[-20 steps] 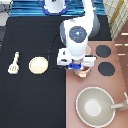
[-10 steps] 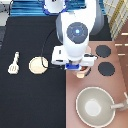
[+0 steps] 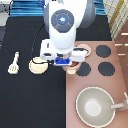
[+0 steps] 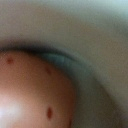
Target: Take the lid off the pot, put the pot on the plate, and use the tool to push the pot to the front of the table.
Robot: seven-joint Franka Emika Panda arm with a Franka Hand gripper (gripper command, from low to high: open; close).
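Black table (image 3: 25,100); hand (image 3: 61,61), grip unclear, hangs beside plate (image 3: 37,65).

The arm reaches steeply down, its claw (image 3: 64,61) raised (blue block showing).

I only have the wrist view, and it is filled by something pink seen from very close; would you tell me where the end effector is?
Observer: The end effector hangs at the edge of the stove, just to the exterior view's right of the plate.
Operator: Thank you. Is anything on the plate?
Observer: The arm hides part of it; the part that shows looks bare.
Operator: And where is the spatula?
Observer: The spatula lies on the black table, to the exterior view's left of the plate and apart from it.
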